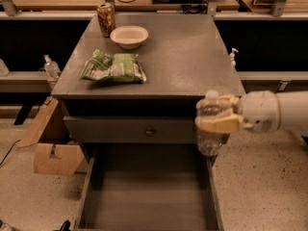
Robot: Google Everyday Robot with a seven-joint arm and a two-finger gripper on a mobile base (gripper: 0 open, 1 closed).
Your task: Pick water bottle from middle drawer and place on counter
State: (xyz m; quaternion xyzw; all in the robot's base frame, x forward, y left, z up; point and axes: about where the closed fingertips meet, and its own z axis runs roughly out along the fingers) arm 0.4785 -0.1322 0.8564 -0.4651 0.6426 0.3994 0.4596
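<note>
One grey drawer cabinet fills the middle, its speckled counter the broadest surface. Below it, one middle drawer stands pulled out, its flat grey floor showing, under one closed drawer front with a small round knob. One white robot arm reaches in from the right. One folded cardboard box leans on the speckled floor at the left.

On the counter lie one green snack bag, one pale bowl and one drinks can, the last two near the back left corner.

The gripper hangs at the cabinet's front right corner, its tan jaws closed around one water bottle. The bottle is upright in the air above the drawer's right wall, with its cap about level with the counter's edge.

Two pump bottles stand on low ledges, one on either side. A wooden desktop with cables runs behind.
</note>
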